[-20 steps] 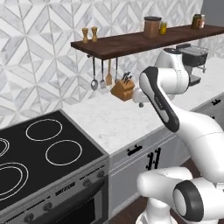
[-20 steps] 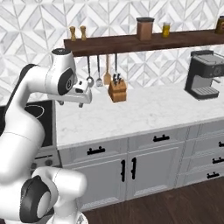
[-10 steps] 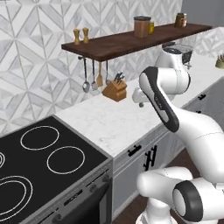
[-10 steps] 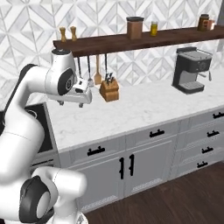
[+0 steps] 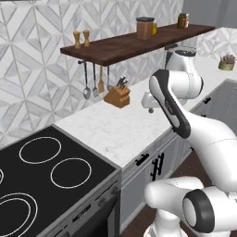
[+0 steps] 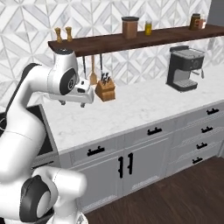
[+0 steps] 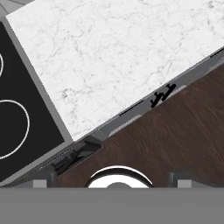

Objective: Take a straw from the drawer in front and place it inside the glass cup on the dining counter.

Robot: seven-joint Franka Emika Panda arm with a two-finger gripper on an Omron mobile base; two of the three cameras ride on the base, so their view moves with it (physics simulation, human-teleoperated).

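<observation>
The floor just in front of the counter lies under spread, empty fingers (image 7: 111, 183).

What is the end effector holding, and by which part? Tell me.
Nothing. The end effector is open and hangs over the floor just in front of the marble worktop, clear of everything.
</observation>
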